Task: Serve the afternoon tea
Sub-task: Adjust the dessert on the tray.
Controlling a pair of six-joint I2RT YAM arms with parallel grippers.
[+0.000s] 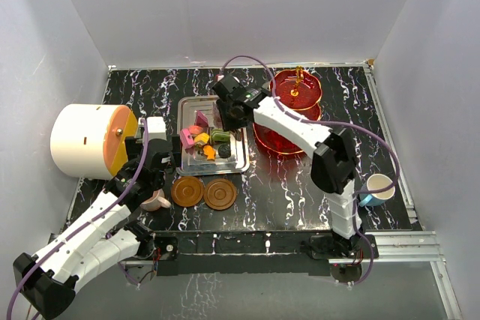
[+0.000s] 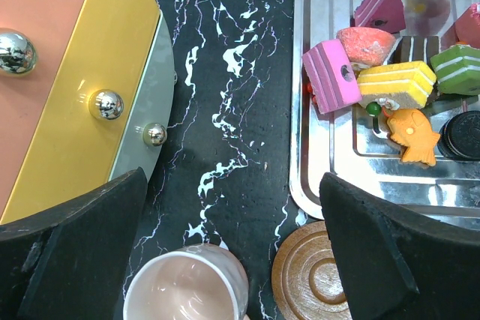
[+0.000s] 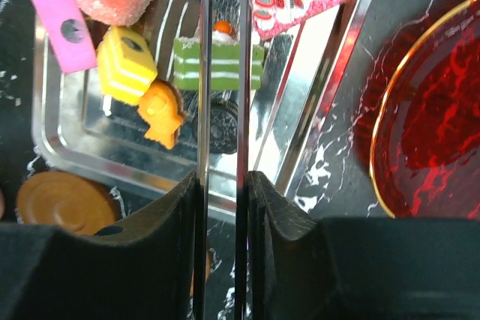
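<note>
Overhead and wrist views of a two-arm robot at a black marbled table. The right gripper hangs over the steel tray of sweets. Its fingers are pressed shut on thin shiny tongs, seen edge-on. A green layered cake lies straight ahead of the blades. Its long axis runs across them and its ends show outside them on either side, so the tongs would probably need to spread or turn to take it. The red stand sits just right of the tray, on the right arm's side, making this arm the nearer to both. The left gripper is spread wide and empty above the pink cup, beside two saucers. The blue cup stands well apart, near the table's right edge. The tong tips run out of frame, so whether they touch the cake cannot be told. From above, the arm hides part of the tray and stand.
</note>
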